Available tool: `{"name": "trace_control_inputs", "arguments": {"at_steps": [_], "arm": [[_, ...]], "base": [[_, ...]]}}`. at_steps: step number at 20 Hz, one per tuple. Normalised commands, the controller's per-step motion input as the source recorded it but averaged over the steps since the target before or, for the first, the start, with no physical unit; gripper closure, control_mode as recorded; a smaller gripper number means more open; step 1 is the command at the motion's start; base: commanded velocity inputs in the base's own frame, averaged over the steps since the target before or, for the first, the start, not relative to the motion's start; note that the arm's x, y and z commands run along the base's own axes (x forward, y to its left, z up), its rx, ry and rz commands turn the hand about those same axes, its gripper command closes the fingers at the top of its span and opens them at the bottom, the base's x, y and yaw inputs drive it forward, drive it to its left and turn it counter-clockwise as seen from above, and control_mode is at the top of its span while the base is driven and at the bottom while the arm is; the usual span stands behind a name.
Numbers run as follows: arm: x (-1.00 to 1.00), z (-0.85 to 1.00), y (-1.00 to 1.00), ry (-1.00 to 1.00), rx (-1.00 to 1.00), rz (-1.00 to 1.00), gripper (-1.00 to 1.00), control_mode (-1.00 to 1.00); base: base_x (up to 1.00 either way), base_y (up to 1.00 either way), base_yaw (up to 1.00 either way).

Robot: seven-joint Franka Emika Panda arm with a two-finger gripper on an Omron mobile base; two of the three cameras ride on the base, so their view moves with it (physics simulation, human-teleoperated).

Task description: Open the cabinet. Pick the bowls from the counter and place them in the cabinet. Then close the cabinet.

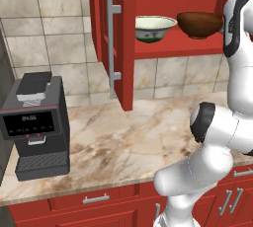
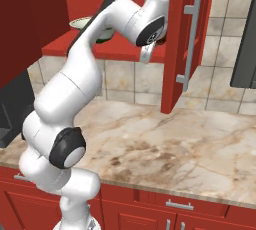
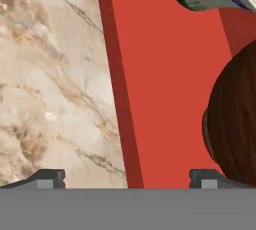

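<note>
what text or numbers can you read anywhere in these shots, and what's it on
Coffee machine on the counter: its dark front display carries a short row of pale characters, too small and blurred to read; the red dots under it are lights, not text.
Cabinet, pale bowl, brown bowl: no text or labels.
Nothing else legible in any view.

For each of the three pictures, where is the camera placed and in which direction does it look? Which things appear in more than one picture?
Left base view: behind the arm, on its left, facing the counter, coffee machine and open cabinet; the arm rises at lower right.
Right base view: behind, on its right, facing the same counter and cabinet; the arm rises from lower left.
Hand view: on the hand, looking down past the open gripper at the shelf.
Shared: both bowls, cream-green bowl and brown wooden bowl, in left base and hand views.
</note>
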Motion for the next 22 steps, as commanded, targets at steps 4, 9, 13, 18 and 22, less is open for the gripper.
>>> {"name": "trace_control_inputs", "arguments": {"at_steps": [4, 9, 13, 18, 22], "arm": [[-0.81, -0.53, 0.0, -0.12, 0.0, 0.02, -1.0, -1.0], [-0.96, -0.15, 0.1, -0.22, 0.0, 0.02, -1.0, -1.0], [-1.0, 0.01, 0.2, -0.21, 0.0, 0.0, -1.0, -1.0], [-1.0, 0.02, 0.01, -0.08, -0.03, 0.0, -1.0, -1.0], [-1.0, 0.0, 0.21, -0.04, -0.13, -0.01, -1.0, -1.0]], "base": [[0.0, 0.0, 0.0], [0.0, 0.0, 0.0], [0.0, 0.0, 0.0], [0.0, 0.0, 0.0], [0.0, 0.0, 0.0]]}}
